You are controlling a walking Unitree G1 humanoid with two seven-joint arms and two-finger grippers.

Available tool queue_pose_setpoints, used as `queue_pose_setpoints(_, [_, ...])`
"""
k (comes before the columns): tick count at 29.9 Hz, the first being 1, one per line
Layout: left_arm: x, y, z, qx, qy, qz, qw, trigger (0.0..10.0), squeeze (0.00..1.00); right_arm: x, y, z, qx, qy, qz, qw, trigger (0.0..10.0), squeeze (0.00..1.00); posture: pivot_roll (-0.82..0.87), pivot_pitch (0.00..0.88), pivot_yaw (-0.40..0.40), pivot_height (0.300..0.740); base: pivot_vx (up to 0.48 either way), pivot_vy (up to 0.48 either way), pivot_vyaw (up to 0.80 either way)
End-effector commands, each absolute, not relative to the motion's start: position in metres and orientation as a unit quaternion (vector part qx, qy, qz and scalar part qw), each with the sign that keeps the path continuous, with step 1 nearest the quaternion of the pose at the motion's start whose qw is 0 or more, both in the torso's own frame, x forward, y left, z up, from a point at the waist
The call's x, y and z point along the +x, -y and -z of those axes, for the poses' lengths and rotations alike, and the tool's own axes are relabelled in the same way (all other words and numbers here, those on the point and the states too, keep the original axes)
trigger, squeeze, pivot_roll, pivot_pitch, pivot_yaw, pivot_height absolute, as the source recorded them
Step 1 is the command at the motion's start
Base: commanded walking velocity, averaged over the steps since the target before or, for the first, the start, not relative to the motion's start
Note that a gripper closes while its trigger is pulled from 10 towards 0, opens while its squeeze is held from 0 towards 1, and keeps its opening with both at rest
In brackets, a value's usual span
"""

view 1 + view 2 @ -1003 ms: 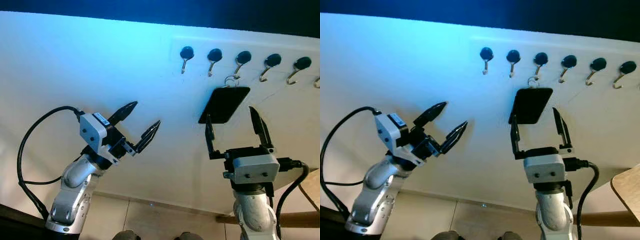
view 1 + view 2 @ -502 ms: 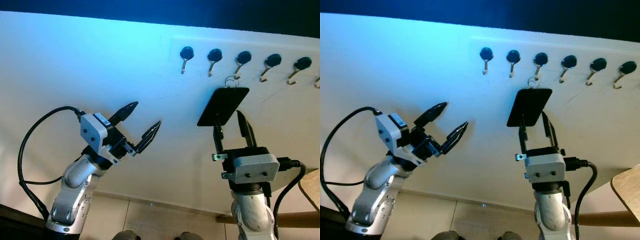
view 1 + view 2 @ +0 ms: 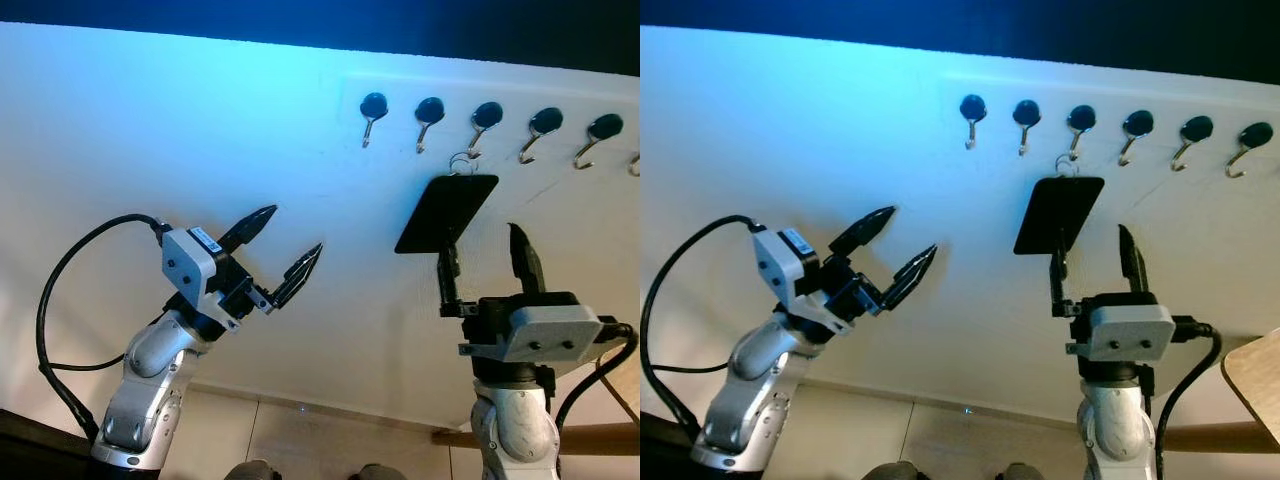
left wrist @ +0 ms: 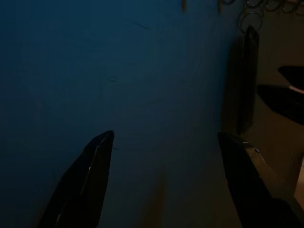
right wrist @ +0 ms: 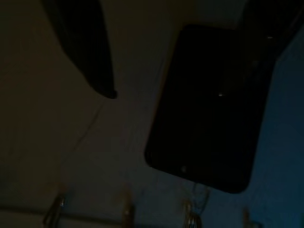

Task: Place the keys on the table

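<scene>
I see the keys (image 3: pixel 447 211) as a flat black tag hanging by a metal ring (image 3: pixel 460 160) from the third hook (image 3: pixel 486 117) in a row of black-knobbed hooks on the white wall (image 3: pixel 150 120). The tag hangs tilted, its lower end swung toward my left. I can't make out separate keys on it.

My right gripper (image 3: pixel 484 265) is raised just below the tag, fingers spread apart and gripping nothing. Its left finger (image 3: pixel 446 272) reaches up to the tag's lower edge; I can't tell whether it touches. The other finger (image 3: pixel 523 258) stands clear to the right of the tag. In the right wrist view, very dark, the tag (image 5: pixel 211 107) sits off to one side of the one finger tip (image 5: pixel 90 52) I can pick out.

My left gripper (image 3: pixel 283 248) is held up well to the left of the tag, fingers open and empty, pointing at bare wall. In the dark left wrist view the tag (image 4: pixel 248 80) shows edge-on beyond the finger tips.

A corner of the wooden counter (image 3: pixel 1252 372) shows at lower right, and below the wall is a tiled floor (image 3: pixel 300 440).
</scene>
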State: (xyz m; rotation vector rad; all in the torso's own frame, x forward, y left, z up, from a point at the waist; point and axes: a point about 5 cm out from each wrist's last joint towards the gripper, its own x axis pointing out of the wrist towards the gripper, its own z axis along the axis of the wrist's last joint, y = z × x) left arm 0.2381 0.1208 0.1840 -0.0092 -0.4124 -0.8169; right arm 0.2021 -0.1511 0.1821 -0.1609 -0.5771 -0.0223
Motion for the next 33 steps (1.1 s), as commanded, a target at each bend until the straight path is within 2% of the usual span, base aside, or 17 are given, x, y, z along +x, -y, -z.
queue_pose_setpoints(1, [0.236, -0.118, -0.184, -0.005, 0.196, 0.402, 0.894, 10.0, 0.00, 0.206, 0.154, -0.181, -0.077, 0.277, 0.014, 0.958, 10.0, 0.09, 0.04, 0.099, 0.004, 0.740, 0.000, 0.000, 0.00])
queue_pose_setpoints(2, [0.236, -0.118, -0.184, -0.005, 0.196, 0.402, 0.894, 10.0, 0.00, 0.206, 0.154, -0.181, -0.077, 0.277, 0.014, 0.958, 10.0, 0.09, 0.04, 0.099, 0.004, 0.740, 0.000, 0.000, 0.00])
queue_pose_setpoints(3, [0.236, -0.118, -0.184, -0.005, 0.196, 0.402, 0.894, 10.0, 0.00, 0.208, 0.155, -0.181, -0.074, 0.278, 0.014, 0.958, 10.0, 0.00, 0.04, 0.099, 0.004, 0.740, 0.000, 0.000, 0.00])
queue_pose_setpoints(15, [0.235, -0.118, -0.184, -0.001, 0.197, 0.401, 0.895, 10.0, 0.00, 0.222, 0.147, -0.181, -0.016, 0.262, -0.052, 0.964, 10.0, 0.00, 0.05, 0.099, -0.002, 0.740, 0.000, 0.000, 0.00])
queue_pose_setpoints(33, [0.235, -0.118, -0.184, 0.000, 0.197, 0.399, 0.895, 10.0, 0.00, 0.211, 0.123, -0.175, 0.001, 0.249, -0.135, 0.959, 10.0, 0.00, 0.05, 0.102, 0.002, 0.740, 0.000, 0.000, 0.00])
